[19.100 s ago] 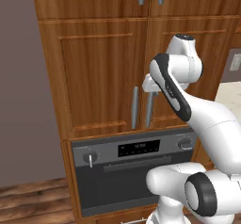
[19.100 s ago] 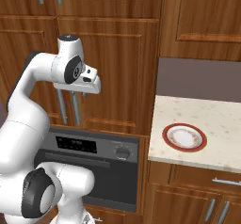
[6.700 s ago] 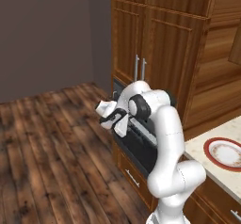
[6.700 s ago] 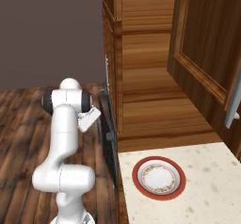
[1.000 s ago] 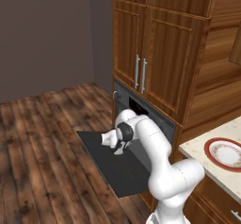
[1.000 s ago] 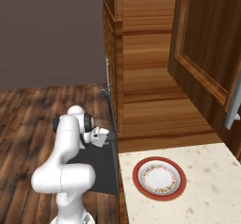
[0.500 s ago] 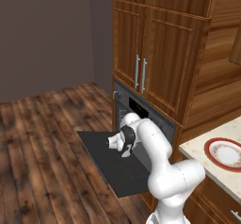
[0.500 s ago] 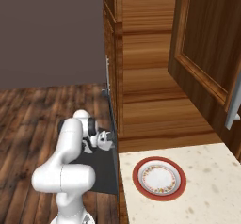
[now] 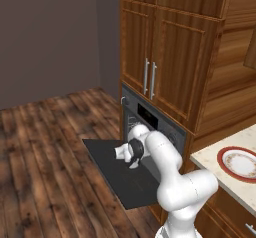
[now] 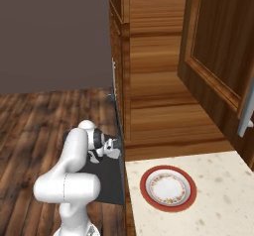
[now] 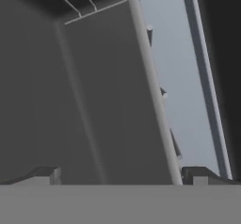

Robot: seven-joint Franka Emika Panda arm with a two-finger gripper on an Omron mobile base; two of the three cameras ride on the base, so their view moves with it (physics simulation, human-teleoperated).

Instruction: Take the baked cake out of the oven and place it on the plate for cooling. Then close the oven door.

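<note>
Oven door (image 9: 120, 174) lies folded down flat; we see our claw (image 11: 117, 173) spread wide above it, facing the oven (image 9: 150, 127). Plate (image 10: 168, 188) sits on the countertop (image 10: 218, 200).

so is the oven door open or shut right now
Open. The oven door lies folded down flat, level over the wood floor, below the oven front.

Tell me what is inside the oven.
The hand view looks into the oven: a wire rack near the top and a pale blue-grey tray along one side. The cake is not visible from this angle; it may be hidden.
</note>
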